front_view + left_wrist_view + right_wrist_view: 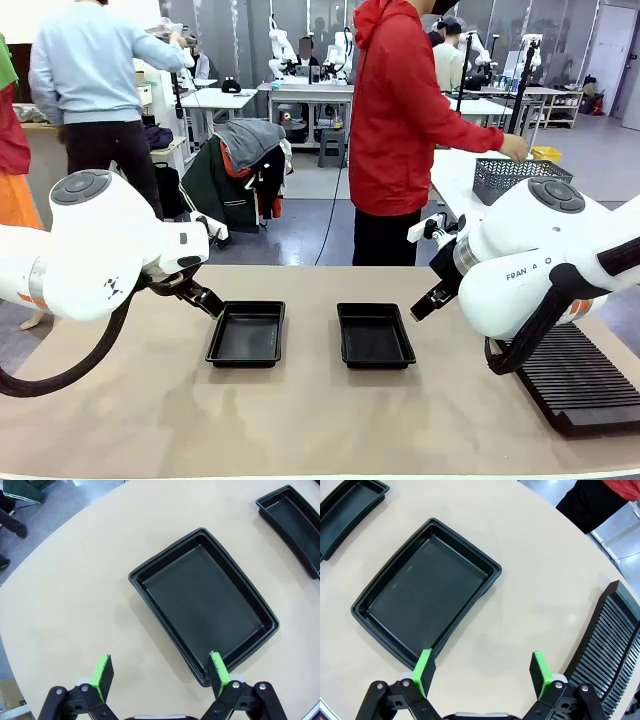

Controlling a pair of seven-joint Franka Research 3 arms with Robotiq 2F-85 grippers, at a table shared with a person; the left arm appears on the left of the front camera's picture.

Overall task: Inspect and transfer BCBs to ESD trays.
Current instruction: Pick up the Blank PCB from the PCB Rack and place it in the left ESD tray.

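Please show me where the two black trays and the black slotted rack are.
Left ESD tray [247, 336]: front view, on its bare floor.
Right ESD tray [375, 337]: front view, on its bare floor.
Black slotted rack [585, 385]: front view, on its ribbed top.

The left tray [247, 335] and right tray [374, 337] were glossy black on a plain tan desk [300, 420]. The ribbed rack [580, 385] was black too. The fingers [102, 672] had bright green pads; the person's hoodie [395, 110] was red.

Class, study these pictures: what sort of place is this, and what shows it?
Probably a robotics lab or electronics-handling workshop: two black ESD trays and a slotted rack lie on a worktable flanked by white robot arms, with more workbenches behind.
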